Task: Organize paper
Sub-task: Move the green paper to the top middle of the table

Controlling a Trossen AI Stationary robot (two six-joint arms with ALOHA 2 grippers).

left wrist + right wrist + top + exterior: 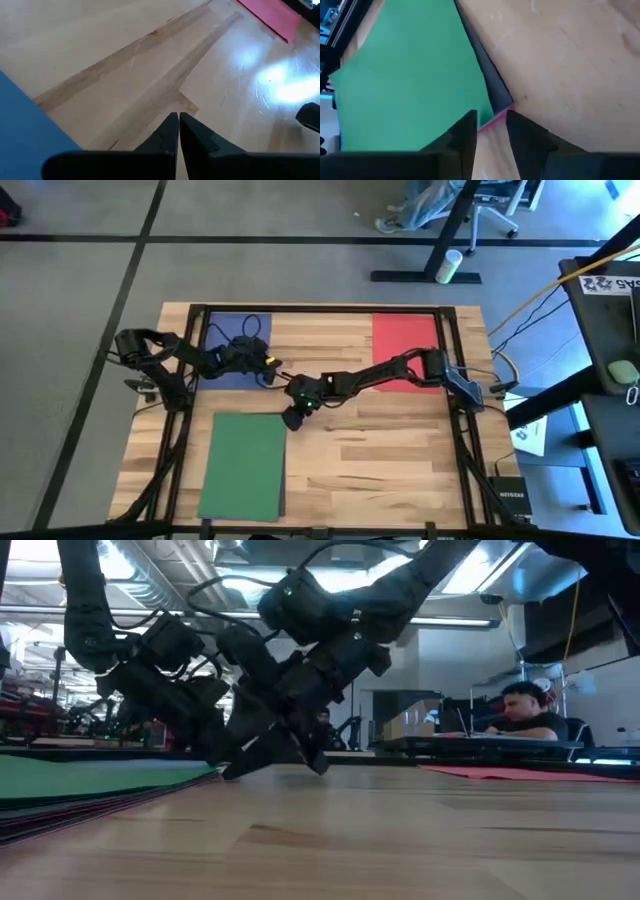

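Paper lies in three places on the wooden table (400,460) in the high view: a green sheet (245,465) at lower left of the frame, a blue sheet (232,345) at upper left, partly under the left arm, and a red sheet (405,340) at upper right, partly under the right arm. In the low view the green sheet tops a thin stack at the left edge of the frame, with darker and pinkish edges showing beneath it. The right wrist view shows the same stack: a dark grey sheet (492,80) peeks out along the green sheet's edge, and a salmon pink corner (495,119) pokes out under both. The right gripper (293,418) sits at centre frame in the high view, just beside the green sheet's upper right corner; its fingers stand slightly apart over that pink corner, holding nothing. The left gripper (277,370) reaches from the blue sheet toward the middle of the frame, near the right arm's wrist; its fingers are pressed together over bare wood, with the blue sheet at lower left of the left wrist view.
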